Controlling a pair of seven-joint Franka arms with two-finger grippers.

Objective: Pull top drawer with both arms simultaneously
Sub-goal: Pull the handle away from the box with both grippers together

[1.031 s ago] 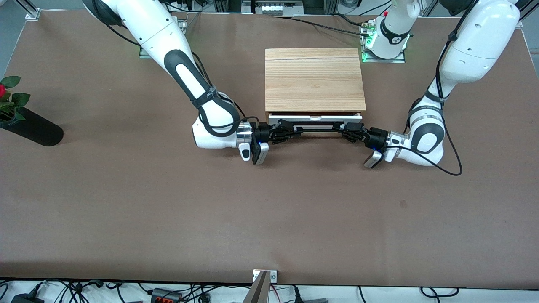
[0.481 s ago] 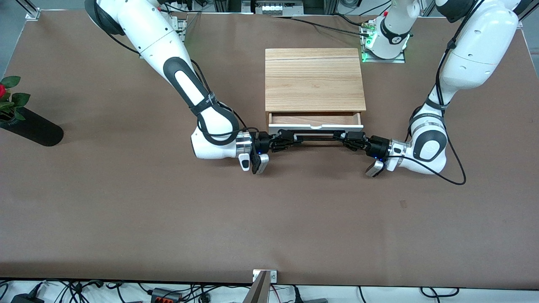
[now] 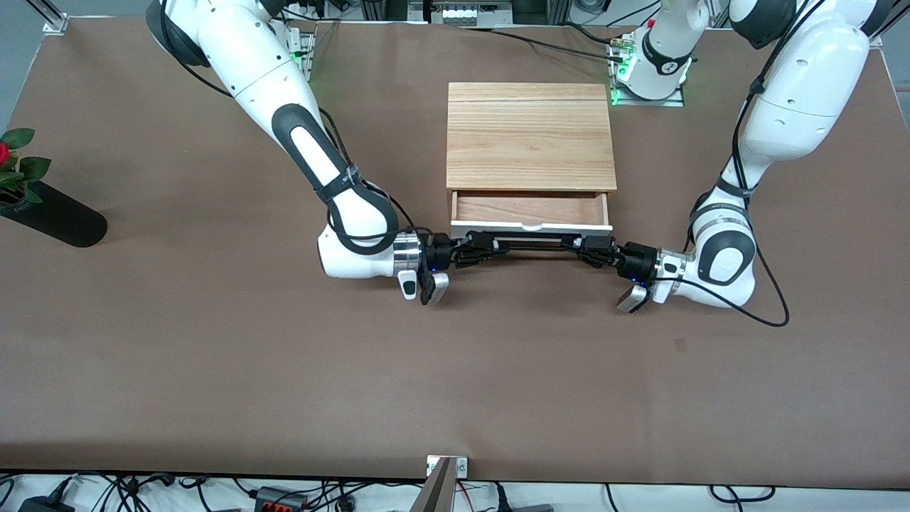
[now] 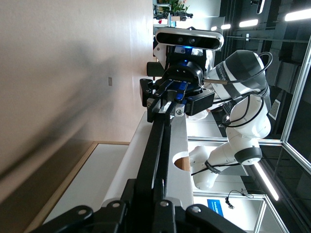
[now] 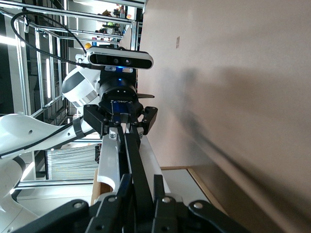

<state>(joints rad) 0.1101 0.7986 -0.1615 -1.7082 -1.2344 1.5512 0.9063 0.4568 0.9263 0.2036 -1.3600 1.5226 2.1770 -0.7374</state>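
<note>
The top drawer stands partly pulled out of the wood-grain cabinet, its light wood inside showing. Its white front panel carries a black bar handle. My right gripper is shut on the handle's end toward the right arm. My left gripper is shut on the end toward the left arm. In the left wrist view my left gripper clamps the handle, with the right gripper at its other end. In the right wrist view my right gripper clamps the handle, facing the left gripper.
A black vase with a red rose lies at the right arm's end of the table. The left arm's base stands beside the cabinet's back corner. A cable loops on the table by the left wrist.
The drawer has slid farther out of the cabinet toward the front camera. Both grippers moved with the handle, still shut on it.
</note>
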